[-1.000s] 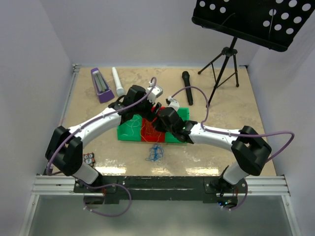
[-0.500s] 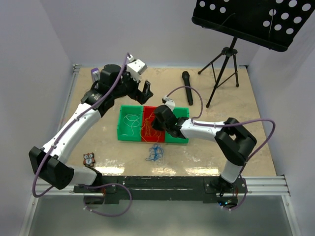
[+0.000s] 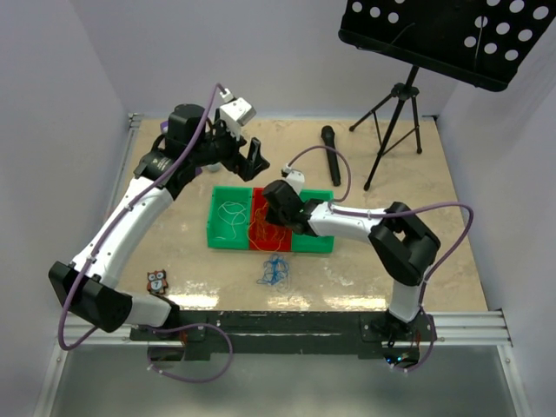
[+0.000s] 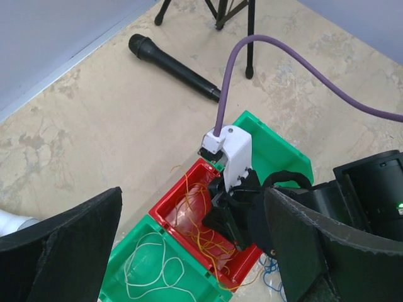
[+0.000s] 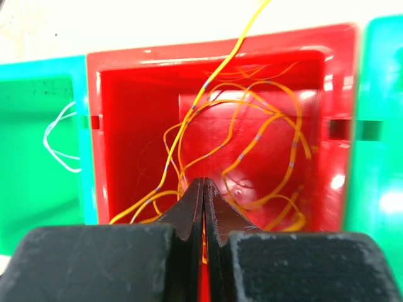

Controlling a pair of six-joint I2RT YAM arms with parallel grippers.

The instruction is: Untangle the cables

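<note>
Three joined bins sit mid-table: a green one point(image 3: 215, 234), a red one point(image 3: 261, 247) and another green one point(image 3: 320, 201). A white cable point(image 3: 230, 215) lies in the left green bin. An orange-yellow cable point(image 5: 252, 126) lies looped in the red bin point(image 5: 220, 47), with one strand over its rim. A blue cable point(image 3: 274, 271) lies on the table in front of the bins. My right gripper point(image 5: 203, 185) is low inside the red bin, shut, with an orange-yellow strand between its jaws. My left gripper point(image 3: 248, 156) is open, empty and raised behind the bins.
A black microphone point(image 3: 331, 155) lies behind the bins. A music stand's tripod point(image 3: 395, 113) stands at the back right. A small owl figure point(image 3: 156, 281) sits at the near left. Walls close in the left, back and right sides.
My left arm has lifted higher, its gripper now fully open. My right gripper has moved down into the red bin.
</note>
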